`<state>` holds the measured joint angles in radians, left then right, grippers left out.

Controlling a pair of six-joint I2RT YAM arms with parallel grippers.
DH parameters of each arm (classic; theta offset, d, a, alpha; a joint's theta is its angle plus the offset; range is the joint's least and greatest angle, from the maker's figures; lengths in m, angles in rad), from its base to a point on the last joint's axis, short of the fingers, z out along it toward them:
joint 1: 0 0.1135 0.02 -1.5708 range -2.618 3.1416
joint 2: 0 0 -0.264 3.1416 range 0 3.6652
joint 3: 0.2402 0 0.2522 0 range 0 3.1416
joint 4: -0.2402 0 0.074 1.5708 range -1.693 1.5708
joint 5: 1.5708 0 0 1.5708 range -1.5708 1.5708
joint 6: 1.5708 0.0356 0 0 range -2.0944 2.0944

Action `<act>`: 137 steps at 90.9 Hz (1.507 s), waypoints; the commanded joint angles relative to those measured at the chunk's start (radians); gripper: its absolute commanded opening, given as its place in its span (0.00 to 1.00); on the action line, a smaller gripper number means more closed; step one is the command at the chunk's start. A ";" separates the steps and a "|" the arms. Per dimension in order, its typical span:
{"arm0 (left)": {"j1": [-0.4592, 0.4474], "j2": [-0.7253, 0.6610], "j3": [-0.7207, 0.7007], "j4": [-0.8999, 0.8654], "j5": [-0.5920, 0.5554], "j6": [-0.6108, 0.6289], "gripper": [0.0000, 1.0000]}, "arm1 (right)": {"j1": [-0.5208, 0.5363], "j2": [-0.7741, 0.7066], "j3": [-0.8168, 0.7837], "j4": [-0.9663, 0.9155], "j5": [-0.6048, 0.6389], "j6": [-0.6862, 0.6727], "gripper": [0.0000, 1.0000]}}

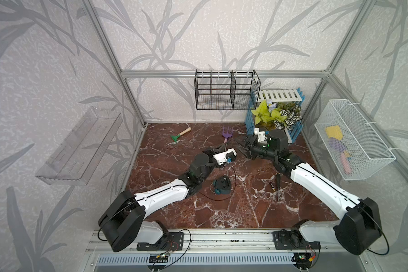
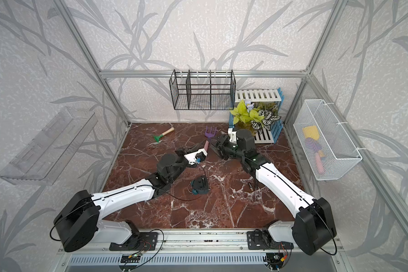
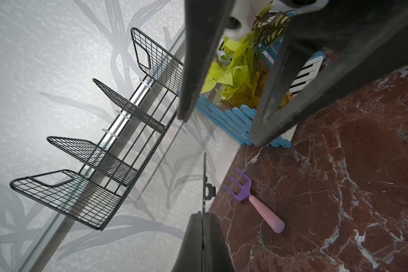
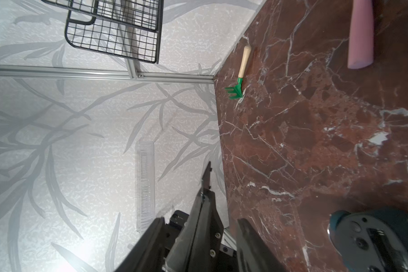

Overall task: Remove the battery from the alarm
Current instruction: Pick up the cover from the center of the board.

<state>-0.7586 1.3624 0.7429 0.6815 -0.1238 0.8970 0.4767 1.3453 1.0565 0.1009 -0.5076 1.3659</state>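
The battery (image 1: 272, 186) lies on the worktop (image 1: 245, 212) right of centre, just beside the screwdriver (image 1: 278, 180) and close to the right forearm. Its label is too small to read. The alarm (image 1: 222, 186) lies well apart to its left, near the middle of the worktop, back upward.

Beyond the alarm, the left arm stretches from the near-left corner toward the centre, its wrist lifted off the surface. The left gripper (image 3: 202, 217) is pressed closed, and a thin dark plate (image 3: 207, 190) stands edge-on from between its pads.

The right arm reaches in from the near-right corner and bends leftward, so the right gripper (image 3: 222, 128) faces the left one. Its fingers are spread apart with nothing between them. A purple fork (image 1: 226, 135) lies just behind both grippers, toward the back edge.
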 commanded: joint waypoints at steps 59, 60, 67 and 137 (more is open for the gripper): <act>-0.010 -0.070 -0.025 -0.100 0.081 0.019 0.34 | 0.038 0.067 0.045 -0.077 0.002 0.071 0.02; -0.010 -0.077 -0.025 -0.110 0.086 0.014 0.40 | 0.037 0.064 0.043 -0.075 0.003 0.070 0.02; -0.009 -0.123 -0.030 -0.199 0.150 -0.066 0.69 | 0.031 0.047 0.016 -0.059 0.002 0.050 0.01; 0.297 -0.026 -0.043 0.079 1.194 -1.569 0.93 | -0.173 -0.057 0.019 -0.292 -0.688 -1.073 0.00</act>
<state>-0.4637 1.2934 0.6292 0.6159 0.9199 -0.5034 0.3012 1.3018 1.0523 -0.0887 -1.0595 0.5003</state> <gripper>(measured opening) 0.950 0.049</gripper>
